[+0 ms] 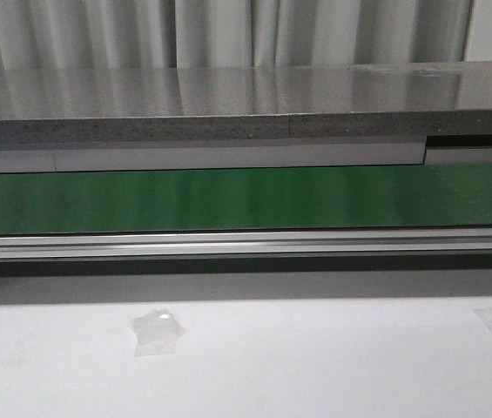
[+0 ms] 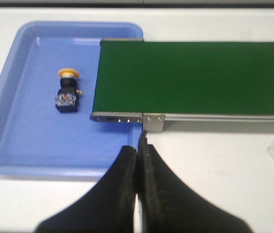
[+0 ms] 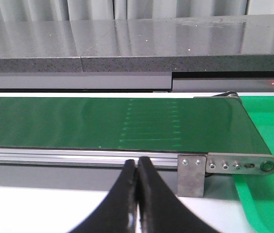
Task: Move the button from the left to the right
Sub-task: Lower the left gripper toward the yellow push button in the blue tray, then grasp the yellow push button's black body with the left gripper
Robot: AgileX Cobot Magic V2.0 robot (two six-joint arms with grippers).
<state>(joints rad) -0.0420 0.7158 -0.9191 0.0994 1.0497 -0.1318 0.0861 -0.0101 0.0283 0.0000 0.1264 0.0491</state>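
On the blue tray (image 2: 10, 131) beside the left end of the green conveyor belt (image 2: 195, 77) lies one button (image 2: 67, 90), on its side, yellow cap pointing away from the left gripper (image 2: 140, 145), which has its fingers pressed together, empty. The right gripper (image 3: 137, 167) is likewise closed on nothing, near one green tray (image 3: 267, 194). To grasp well, the jaws should probably part first, then straddle the black body, not the cap. Count: one button, two trays, one belt.

Illumination is bright, even, overhead. The dark counter (image 1: 246, 91) shows soft glare streaks. All views are slightly soft; a shadow band lies below the conveyor rail (image 1: 246, 246).
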